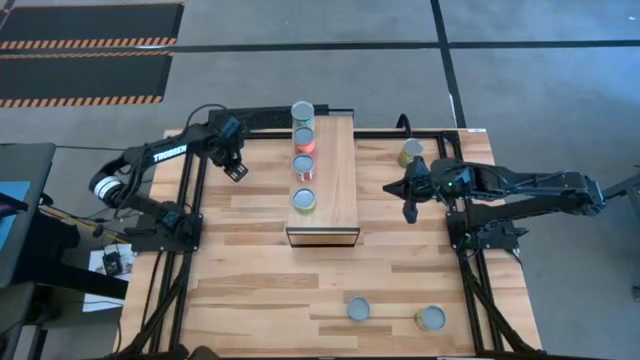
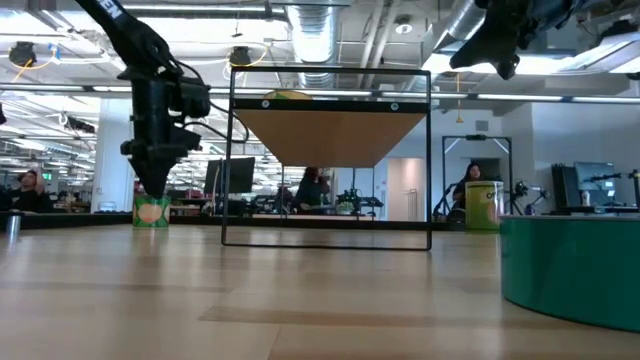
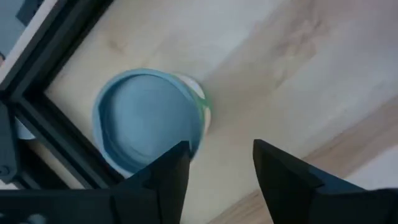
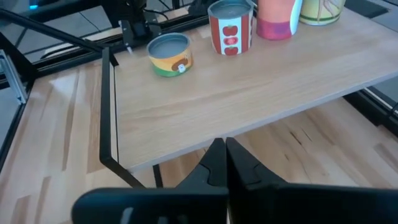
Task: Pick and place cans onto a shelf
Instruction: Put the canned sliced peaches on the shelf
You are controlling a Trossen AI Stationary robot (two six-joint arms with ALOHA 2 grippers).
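A slatted wooden tabletop (image 1: 260, 290) is sitting on a grey floor with hazard-striped mats (image 1: 85, 45) lying beyond it, and the low view is looking out into an open office with ceiling ducts and people sitting far off. The shelf (image 1: 338, 190) is standing lengthwise near the table's middle, carrying four cans (image 1: 303, 165) in a row along its left edge. Two more cans are resting on the tabletop near the front, one with a plain lid (image 1: 358, 309) and a green-sided one (image 1: 431, 319) just to its right, and another can (image 1: 412, 152) is standing near the right arm. The left gripper (image 1: 236, 168) is hanging low over the table left of the shelf, its fingers (image 3: 168, 180) standing apart above a green-labelled can (image 3: 149, 118) by the table frame. The right gripper (image 1: 409, 205) is hovering raised to the right of the shelf, its fingers (image 4: 214, 163) pressed together and holding nothing.
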